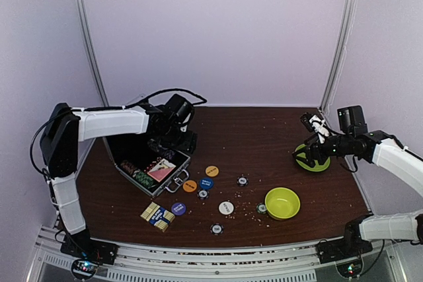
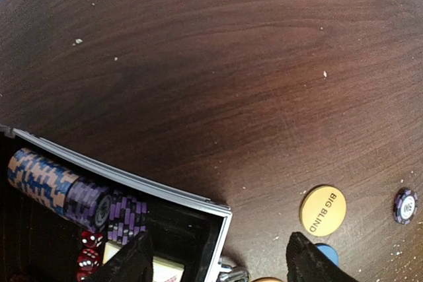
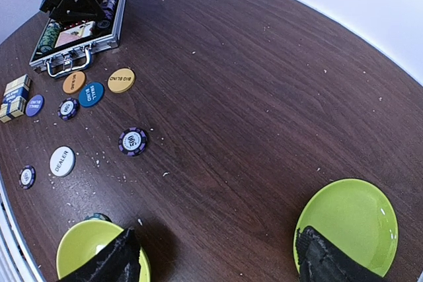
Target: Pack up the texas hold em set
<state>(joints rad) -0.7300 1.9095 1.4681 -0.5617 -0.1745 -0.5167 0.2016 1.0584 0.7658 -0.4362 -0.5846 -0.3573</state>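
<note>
A dark brown wood-grain worktop (image 1: 264,130), dusted with pale specks (image 1: 254,211), sits inside pale lilac walls (image 1: 218,31) with two metal posts (image 1: 86,31) at the back corners. The open silver case (image 3: 78,53) lies left of centre in the overhead view, with striped chips (image 2: 66,189) racked inside. The left claw (image 2: 221,262) hangs over its corner, fingers spread and pinching nothing. Round buttons (image 3: 62,160), loose chips and a card deck (image 1: 157,214) lie scattered below and right of the case. At right, the right claw (image 3: 218,259) hovers spread and empty between a lime-green bowl (image 1: 282,203) and plate (image 3: 350,222).
</note>
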